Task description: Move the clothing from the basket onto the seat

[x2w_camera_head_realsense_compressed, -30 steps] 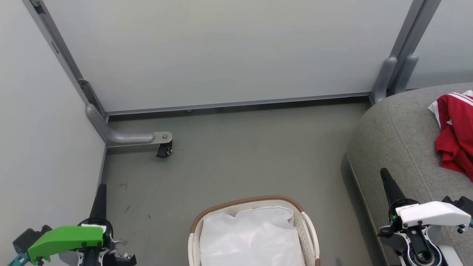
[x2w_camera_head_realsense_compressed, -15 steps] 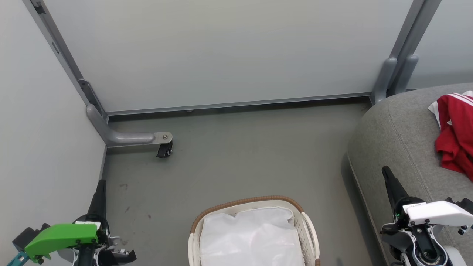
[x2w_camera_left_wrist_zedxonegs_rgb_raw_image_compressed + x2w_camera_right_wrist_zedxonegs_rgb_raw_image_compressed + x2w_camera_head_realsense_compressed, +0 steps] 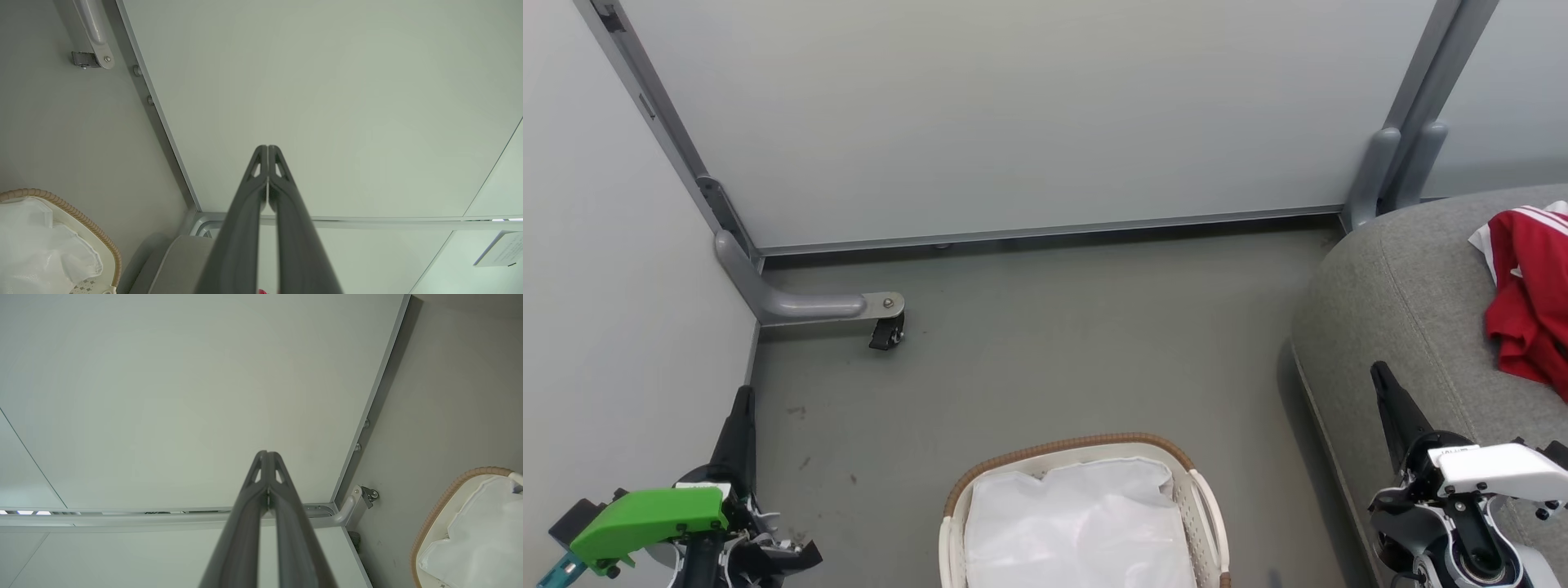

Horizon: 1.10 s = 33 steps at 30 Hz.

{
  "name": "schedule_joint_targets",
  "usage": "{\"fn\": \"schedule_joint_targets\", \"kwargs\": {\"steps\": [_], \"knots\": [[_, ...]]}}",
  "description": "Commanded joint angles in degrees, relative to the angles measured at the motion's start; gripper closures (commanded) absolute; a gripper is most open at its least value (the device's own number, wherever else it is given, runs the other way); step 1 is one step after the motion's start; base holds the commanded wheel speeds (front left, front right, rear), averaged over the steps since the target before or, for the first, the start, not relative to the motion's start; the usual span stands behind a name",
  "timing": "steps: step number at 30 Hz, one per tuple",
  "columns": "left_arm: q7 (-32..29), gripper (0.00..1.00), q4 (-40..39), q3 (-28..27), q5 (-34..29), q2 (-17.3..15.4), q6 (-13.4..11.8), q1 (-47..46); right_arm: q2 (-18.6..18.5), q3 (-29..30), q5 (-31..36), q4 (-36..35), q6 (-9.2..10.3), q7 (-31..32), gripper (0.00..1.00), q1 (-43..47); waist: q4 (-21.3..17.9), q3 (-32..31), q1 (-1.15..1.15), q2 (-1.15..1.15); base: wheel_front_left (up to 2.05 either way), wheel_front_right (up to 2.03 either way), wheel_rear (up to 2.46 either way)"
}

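Red clothing (image 3: 1531, 310) with white striped trim lay bunched on the grey seat (image 3: 1405, 294) at the far right, well apart from the basket (image 3: 1062, 447). The basket stood on the floor (image 3: 1054, 343) near you, with a white liner sheet (image 3: 1078, 523) on top. By that layout, the transfer looked finished. Your left jaws and right jaws were both clenched on nothing, fingers pressed together, parked low on either side of the basket, probably to keep clear of the seat and its load.
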State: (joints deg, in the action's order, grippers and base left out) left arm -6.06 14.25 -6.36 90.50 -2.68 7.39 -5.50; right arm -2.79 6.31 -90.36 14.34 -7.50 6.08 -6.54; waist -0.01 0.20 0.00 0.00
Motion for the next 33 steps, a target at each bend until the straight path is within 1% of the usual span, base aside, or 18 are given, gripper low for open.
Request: {"fn": "schedule_joint_targets", "kwargs": {"steps": [1,3,33], "knots": [[-0.5,1.00,-0.3,-0.3,1.5,-0.4,0.2,-1.1,-0.2,0.3,-1.6,-0.4,0.02,0.5,1.00,0.6,0.0,0.0,0.00,0.00,0.00,0.00,0.00],[-0.8,1.00,-0.3,-0.4,2.2,-0.4,0.2,-1.2,-0.2,0.4,-2.4,-0.5,0.02,0.7,1.00,0.6,0.0,0.0,0.00,0.00,0.00,0.00,0.00],[-0.7,1.00,-0.3,-0.3,2.0,-0.4,0.2,-1.0,-0.2,0.4,-2.1,-0.5,0.02,0.6,1.00,0.6,0.0,0.0,0.00,0.00,0.00,0.00,0.00]]}}
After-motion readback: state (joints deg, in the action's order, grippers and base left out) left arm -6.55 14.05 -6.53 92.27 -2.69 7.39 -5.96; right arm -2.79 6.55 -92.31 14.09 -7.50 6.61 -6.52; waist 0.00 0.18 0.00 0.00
